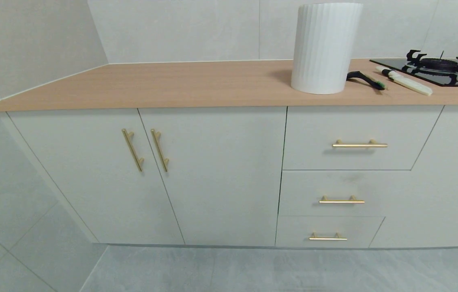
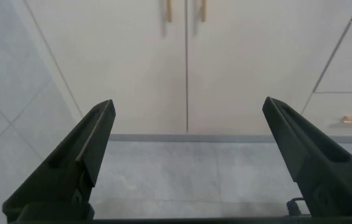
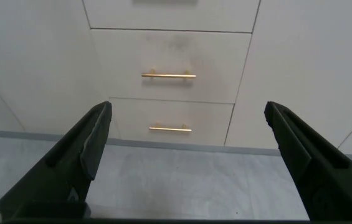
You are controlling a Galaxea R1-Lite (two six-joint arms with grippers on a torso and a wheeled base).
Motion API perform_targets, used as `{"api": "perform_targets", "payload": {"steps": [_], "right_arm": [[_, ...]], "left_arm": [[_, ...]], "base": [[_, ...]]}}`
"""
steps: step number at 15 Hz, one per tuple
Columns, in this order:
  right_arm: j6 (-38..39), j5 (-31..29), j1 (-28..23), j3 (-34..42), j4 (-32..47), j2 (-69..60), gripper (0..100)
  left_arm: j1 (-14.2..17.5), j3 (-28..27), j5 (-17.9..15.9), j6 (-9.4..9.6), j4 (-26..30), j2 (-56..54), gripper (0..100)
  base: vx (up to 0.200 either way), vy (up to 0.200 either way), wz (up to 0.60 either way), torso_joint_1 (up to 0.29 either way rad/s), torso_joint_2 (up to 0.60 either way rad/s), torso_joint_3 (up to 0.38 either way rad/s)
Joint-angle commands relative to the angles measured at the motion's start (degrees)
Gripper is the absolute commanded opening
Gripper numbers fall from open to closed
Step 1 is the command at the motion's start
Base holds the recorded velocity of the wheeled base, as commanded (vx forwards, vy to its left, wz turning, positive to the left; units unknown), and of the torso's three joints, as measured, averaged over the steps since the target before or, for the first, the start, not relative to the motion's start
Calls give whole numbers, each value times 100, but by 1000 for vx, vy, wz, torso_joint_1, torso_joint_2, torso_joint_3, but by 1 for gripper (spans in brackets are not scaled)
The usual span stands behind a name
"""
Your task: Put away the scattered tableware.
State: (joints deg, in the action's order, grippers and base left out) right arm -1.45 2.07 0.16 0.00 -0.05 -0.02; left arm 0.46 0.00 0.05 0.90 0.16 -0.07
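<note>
On the wooden countertop [image 1: 172, 85], at the right, lie a black-handled utensil with a green tip [image 1: 366, 79] and a cream-handled knife [image 1: 405, 81]. Just left of them stands a tall white ribbed container [image 1: 325, 46]. My left gripper [image 2: 188, 109] is open and empty, held low over the floor facing the double cupboard doors [image 2: 186, 62]. My right gripper [image 3: 188, 112] is also open and empty, low in front of the lower drawers [image 3: 169, 65].
A black gas hob [image 1: 441, 69] sits at the counter's far right. Below the counter are two cupboard doors with gold handles [image 1: 146, 149] and three shut drawers with gold handles [image 1: 359, 144]. Grey tiled floor [image 1: 253, 269] lies in front, a wall at the left.
</note>
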Motion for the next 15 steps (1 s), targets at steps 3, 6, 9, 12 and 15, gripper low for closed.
{"api": "perform_targets", "payload": {"steps": [3,6,9,12,15], "right_arm": [[-4,4,2,0,-4,2,100],[-4,4,2,0,-4,2,100],[-4,4,2,0,-4,11,100],[-4,4,2,0,-4,2,100],[-4,4,2,0,-4,2,100]], "left_arm": [[-2,0,4,-2,2,7,100],[-2,0,4,-2,2,7,100],[-2,0,4,-2,2,7,100],[-2,0,4,-11,2,7,100],[-2,0,4,-11,2,7,100]], "base": [[0,0,0,0,0,0],[0,0,-200,-1,1,2],[0,0,-400,-3,-2,2],[0,0,0,0,0,0],[0,0,0,0,0,0]]}}
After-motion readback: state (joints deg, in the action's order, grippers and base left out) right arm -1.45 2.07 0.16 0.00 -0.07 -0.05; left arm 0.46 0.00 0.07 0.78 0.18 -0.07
